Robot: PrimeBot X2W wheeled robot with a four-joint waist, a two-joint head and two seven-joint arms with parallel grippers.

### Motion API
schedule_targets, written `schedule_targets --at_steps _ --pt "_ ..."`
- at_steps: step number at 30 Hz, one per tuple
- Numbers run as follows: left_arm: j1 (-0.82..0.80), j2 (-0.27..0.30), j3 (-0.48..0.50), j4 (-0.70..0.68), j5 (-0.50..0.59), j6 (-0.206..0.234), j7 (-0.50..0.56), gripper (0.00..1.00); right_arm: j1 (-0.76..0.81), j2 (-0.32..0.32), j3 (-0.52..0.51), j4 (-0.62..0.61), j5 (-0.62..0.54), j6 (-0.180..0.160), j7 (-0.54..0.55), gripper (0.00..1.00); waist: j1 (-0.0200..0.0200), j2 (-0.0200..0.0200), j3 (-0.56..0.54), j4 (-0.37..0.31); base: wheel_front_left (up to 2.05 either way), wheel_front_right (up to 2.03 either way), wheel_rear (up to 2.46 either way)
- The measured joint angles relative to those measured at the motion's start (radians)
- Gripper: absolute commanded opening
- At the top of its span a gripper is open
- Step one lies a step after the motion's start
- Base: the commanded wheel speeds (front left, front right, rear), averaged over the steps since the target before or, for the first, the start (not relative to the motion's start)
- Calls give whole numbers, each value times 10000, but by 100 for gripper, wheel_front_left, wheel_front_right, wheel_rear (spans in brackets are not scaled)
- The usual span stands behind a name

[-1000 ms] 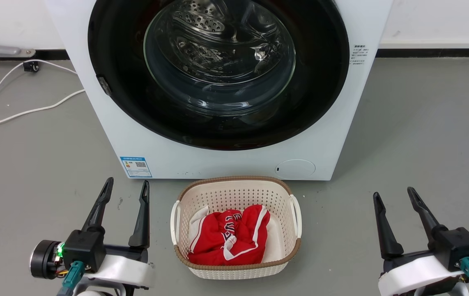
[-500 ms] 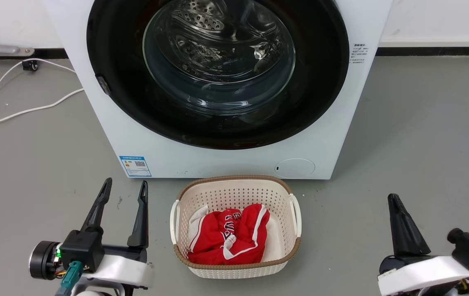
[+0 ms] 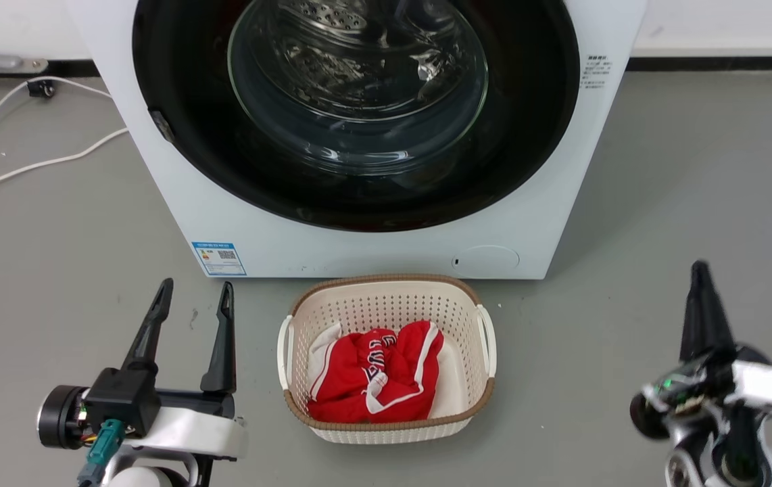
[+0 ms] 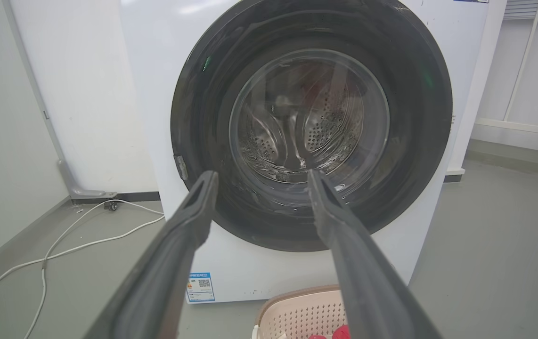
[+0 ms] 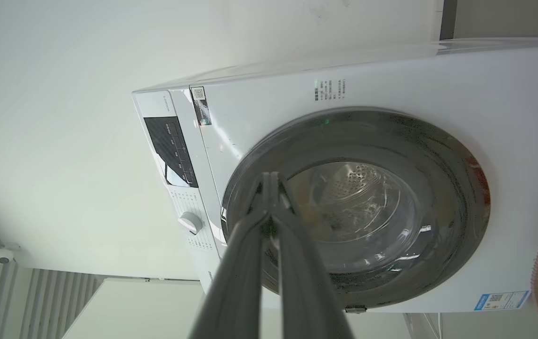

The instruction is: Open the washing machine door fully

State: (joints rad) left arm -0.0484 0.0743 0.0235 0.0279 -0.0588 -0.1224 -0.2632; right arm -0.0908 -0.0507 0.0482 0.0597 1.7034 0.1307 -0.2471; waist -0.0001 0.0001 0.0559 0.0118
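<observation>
Beyond the spread, empty left gripper [image 3: 196,285] and pinched-together right gripper [image 3: 700,270], the washing machine door [image 3: 355,108] sits closed.

We record the right claw [image 5: 270,181] with both fingers pressed together at the tips, overlapping the black rim of the washing machine door [image 5: 358,216]. The door sits flush in the white cabinet [image 5: 391,80]. A dial [image 5: 190,222] and a dark display panel [image 5: 171,150] adjoin it.

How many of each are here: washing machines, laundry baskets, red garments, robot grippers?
Washing machine: 1
Laundry basket: 1
Red garment: 1
Grippers: 2, the left gripper and the right gripper
Total: 5
</observation>
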Motion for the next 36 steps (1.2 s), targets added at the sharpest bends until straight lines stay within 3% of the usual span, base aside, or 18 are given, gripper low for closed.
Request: schedule_targets --at_steps 5,10,15,20,25,30,36 --pt "-254 -4 148 -153 -4 -6 0 100 -1521 -257 -493 569 1453 0 102 0 1 0 423 -85 0 0 0" --pt "-656 36 176 -265 -25 -12 0 100 -3516 -1164 -606 1662 2489 0 437 0 1 0 918 -116 0 0 0" --pt "-1116 54 155 -418 -63 -38 0 100 -5540 -2387 77 2959 2966 0 951 0 1 0 1486 -64 0 0 0" --pt "-1716 92 52 -523 -144 -56 0 100 -7636 -3551 1256 4347 3126 0 1507 0 2 -1 2150 89 0 0 0" --pt "-2150 144 -23 -568 -167 -67 0 100 -9716 -4234 2702 5764 3302 0 2366 0 2 0 2767 259 0 0 0" --pt "-2467 167 -138 -598 -272 -67 0 100 -11508 -4449 4466 7237 3191 -2 3390 0 2 0 3287 425 0 0 0" --pt "-2688 196 -303 -633 -357 -69 0 100 -13153 -4253 6050 8727 2953 0 4462 0 2 0 3725 592 0 0 0"
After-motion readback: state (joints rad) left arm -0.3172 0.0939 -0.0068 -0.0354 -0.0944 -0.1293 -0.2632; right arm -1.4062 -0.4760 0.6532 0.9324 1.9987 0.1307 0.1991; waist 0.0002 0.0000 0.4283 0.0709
